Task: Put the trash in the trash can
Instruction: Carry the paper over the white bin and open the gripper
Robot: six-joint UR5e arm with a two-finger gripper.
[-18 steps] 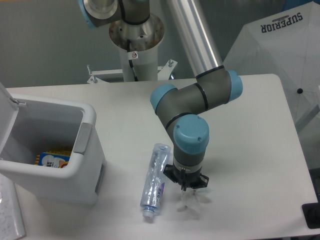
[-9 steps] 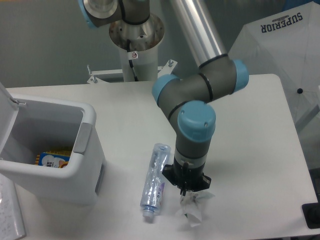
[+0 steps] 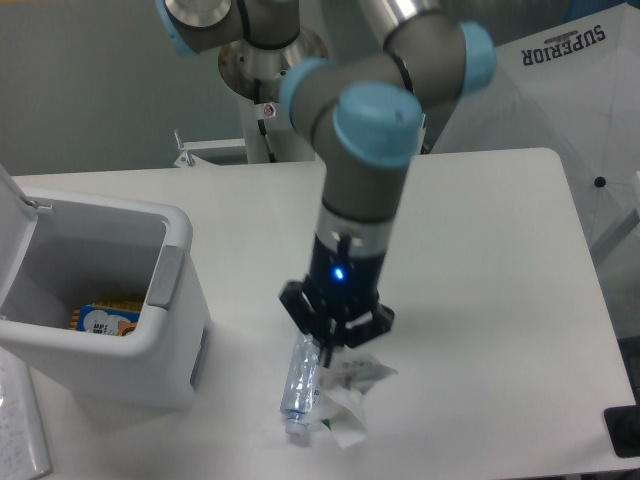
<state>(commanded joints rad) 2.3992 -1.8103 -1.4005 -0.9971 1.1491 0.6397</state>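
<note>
Holding a crumpled clear wrapper (image 3: 348, 385) in its clenched fingers, my gripper (image 3: 333, 352) hangs above the white table (image 3: 500, 280), a short way to the right of the trash can (image 3: 110, 300). I can see the wrapper dangling below the fingertips, with its white tag trailing down toward the tabletop; whether the lowest fold touches the surface I cannot tell. A blue light glows on the wrist just above the gripper. Just beside the wrapper, on the side nearer the trash can, lies the flattened clear plastic bottle (image 3: 302, 392), flat on the table with its small cap pointing toward the near edge; its upper end is hidden behind the gripper. The trash can stands open, its hinged white lid (image 3: 12, 225) tipped back on the far-left side and a grey panel (image 3: 167, 276) on the wall facing the bottle. Inside it, low against the near wall, I make out a yellow-and-blue printed packet (image 3: 108, 316). Well to the right of the trash can, past the table's far corner, a white sheet printed with the word SUPERIOR (image 3: 560, 90) covers something I cannot identify.
</note>
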